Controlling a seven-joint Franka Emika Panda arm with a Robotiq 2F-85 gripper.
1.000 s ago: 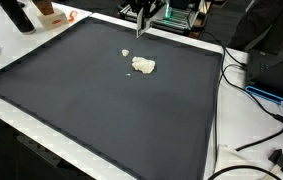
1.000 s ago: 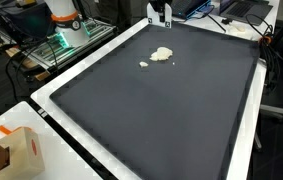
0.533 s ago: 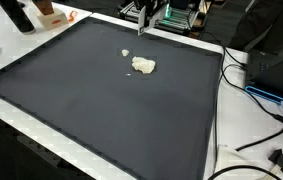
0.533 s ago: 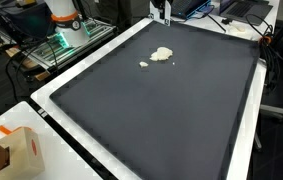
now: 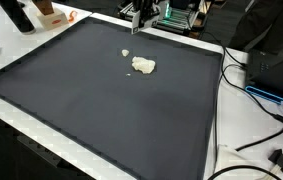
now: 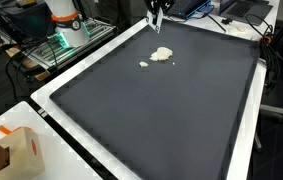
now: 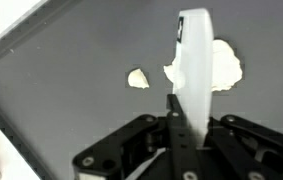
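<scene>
A pale crumpled lump (image 5: 143, 66) (image 6: 162, 54) lies on the dark mat (image 5: 91, 110) (image 6: 161, 120) near its far edge, with a small pale scrap (image 5: 126, 53) (image 6: 144, 65) beside it. My gripper (image 5: 140, 14) (image 6: 157, 10) hangs above the mat's far edge, just beyond the lump. In the wrist view the gripper (image 7: 188, 118) is shut on a flat white strip-like tool (image 7: 194, 55) that sticks out ahead. The tool covers part of the lump (image 7: 227, 62), and the scrap (image 7: 138, 78) shows to its left.
A white border (image 6: 86, 170) frames the mat. An orange and white box (image 6: 14, 150) (image 5: 49, 12) stands off one corner. Green-lit electronics (image 6: 66, 38) and black cables (image 5: 256, 95) lie outside the mat's edges. A dark bottle-like object (image 5: 18, 15) stands near the box.
The gripper with the white tool has moved a little way across, above the far edge of the mat. The lump and scrap have not moved.
</scene>
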